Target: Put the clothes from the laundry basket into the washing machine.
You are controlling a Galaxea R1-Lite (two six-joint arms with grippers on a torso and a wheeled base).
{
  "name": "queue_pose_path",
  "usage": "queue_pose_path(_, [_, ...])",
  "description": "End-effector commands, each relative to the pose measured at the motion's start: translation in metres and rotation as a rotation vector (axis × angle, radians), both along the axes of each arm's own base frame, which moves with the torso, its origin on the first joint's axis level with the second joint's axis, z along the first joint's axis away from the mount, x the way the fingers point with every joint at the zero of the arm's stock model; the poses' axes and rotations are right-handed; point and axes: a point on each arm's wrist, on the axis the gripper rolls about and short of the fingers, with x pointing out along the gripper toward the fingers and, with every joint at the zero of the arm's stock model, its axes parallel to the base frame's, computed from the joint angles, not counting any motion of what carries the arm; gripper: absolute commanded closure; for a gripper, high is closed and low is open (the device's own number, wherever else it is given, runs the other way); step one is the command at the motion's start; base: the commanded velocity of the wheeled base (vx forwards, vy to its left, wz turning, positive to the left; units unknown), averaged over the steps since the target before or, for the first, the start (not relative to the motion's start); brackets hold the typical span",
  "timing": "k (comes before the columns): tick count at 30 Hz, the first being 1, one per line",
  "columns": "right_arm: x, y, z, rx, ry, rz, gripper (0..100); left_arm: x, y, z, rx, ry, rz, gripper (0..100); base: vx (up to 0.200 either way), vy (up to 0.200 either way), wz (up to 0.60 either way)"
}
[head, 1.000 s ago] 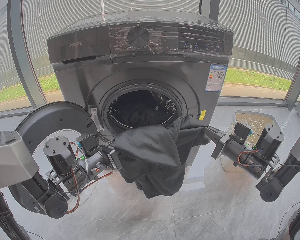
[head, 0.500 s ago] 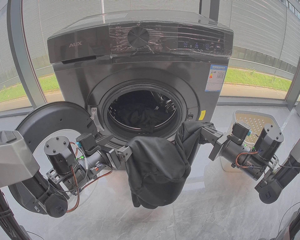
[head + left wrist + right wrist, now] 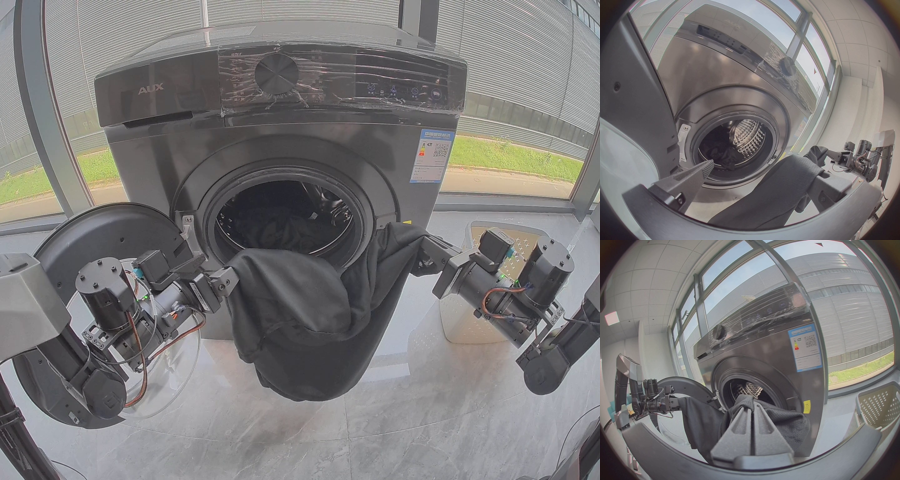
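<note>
The right gripper point(image 3: 752, 407) is clamped on the black garment point(image 3: 300, 319); the left gripper point(image 3: 226, 279) is spread apart, garment draped across it; washing machine point(image 3: 187, 150) open behind.

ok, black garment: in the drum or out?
Out. The black garment hangs between left gripper and right gripper, in front of the drum opening, sagging toward the floor.

Blk garment point(image 3: 300, 325) hangs at open washing machine point(image 3: 162, 162) mouth, laundry basket point(image 3: 461, 326) nearby.
</note>
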Motion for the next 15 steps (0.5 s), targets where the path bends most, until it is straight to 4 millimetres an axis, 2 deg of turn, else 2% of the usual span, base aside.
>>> queue_pose_path(1, [0.004, -0.008, 0.002, 0.004, -0.006, -0.032, 100, 0.003, 0.005, 0.001, -0.003, -0.003, 0.019, 0, 0.0, 0.0, 0.0])
queue_pose_path(15, [0.011, -0.028, 0.009, 0.01, -0.029, -0.103, 100, 0.018, 0.027, 0.009, -0.021, -0.042, 0.099, 0, 0.0, 0.0, 0.0])
